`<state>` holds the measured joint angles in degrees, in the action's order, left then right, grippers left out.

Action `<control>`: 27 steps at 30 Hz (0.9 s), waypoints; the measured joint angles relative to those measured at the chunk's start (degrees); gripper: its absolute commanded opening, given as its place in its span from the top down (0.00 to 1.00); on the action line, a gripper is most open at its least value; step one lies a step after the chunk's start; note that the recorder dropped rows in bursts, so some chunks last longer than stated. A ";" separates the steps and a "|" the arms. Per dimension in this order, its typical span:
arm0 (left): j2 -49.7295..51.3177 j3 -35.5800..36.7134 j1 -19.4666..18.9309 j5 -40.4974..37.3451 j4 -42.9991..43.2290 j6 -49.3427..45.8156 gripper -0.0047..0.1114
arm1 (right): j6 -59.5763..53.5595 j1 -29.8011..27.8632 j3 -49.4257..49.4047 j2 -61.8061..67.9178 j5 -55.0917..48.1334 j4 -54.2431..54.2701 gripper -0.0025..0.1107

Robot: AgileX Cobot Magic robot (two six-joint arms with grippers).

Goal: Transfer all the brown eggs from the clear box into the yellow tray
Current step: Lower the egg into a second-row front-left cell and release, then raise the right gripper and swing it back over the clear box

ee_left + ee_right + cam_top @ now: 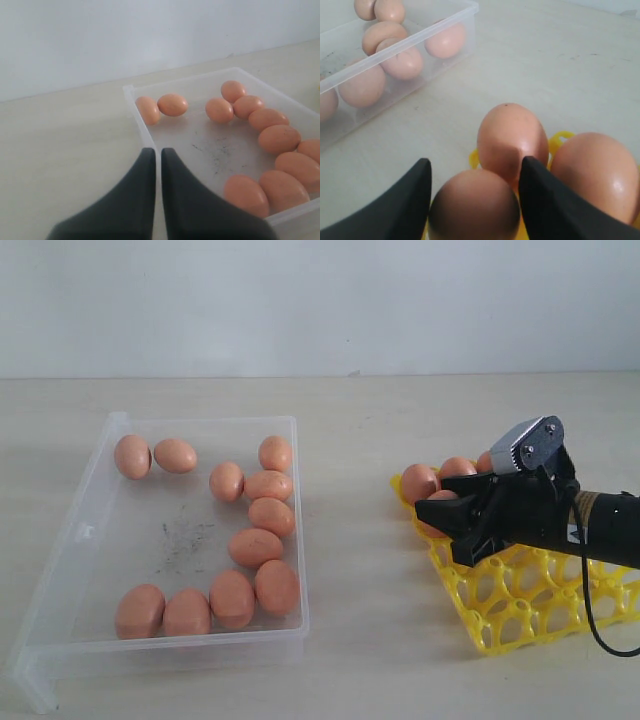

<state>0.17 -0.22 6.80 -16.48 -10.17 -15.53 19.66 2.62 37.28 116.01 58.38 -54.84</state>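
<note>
Several brown eggs lie in the clear box on the left. The yellow tray sits on the right with three eggs along its far row. My right gripper hangs over the tray's far-left corner. Its fingers press both sides of a brown egg, which sits low at a tray cell just in front of the corner egg. My left gripper is shut and empty, in the air short of the box. It does not show in the exterior view.
The bare pale tabletop separates box and tray. The right arm's black cable loops down over the tray's right side. A white wall closes the back.
</note>
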 measured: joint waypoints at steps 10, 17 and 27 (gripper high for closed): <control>0.00 0.00 0.00 0.00 0.00 0.00 0.93 | 0.11 0.00 0.00 0.00 1.10 0.00 0.44; 0.00 0.00 0.00 0.00 0.00 0.00 0.93 | 0.49 0.00 0.00 0.00 4.26 2.06 0.38; 0.00 0.00 0.00 0.00 0.00 0.00 0.93 | 5.61 0.25 0.00 -3.23 10.37 2.21 0.38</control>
<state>0.17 -0.22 6.80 -16.48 -10.17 -15.53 25.27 2.87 37.28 112.78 68.75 -52.63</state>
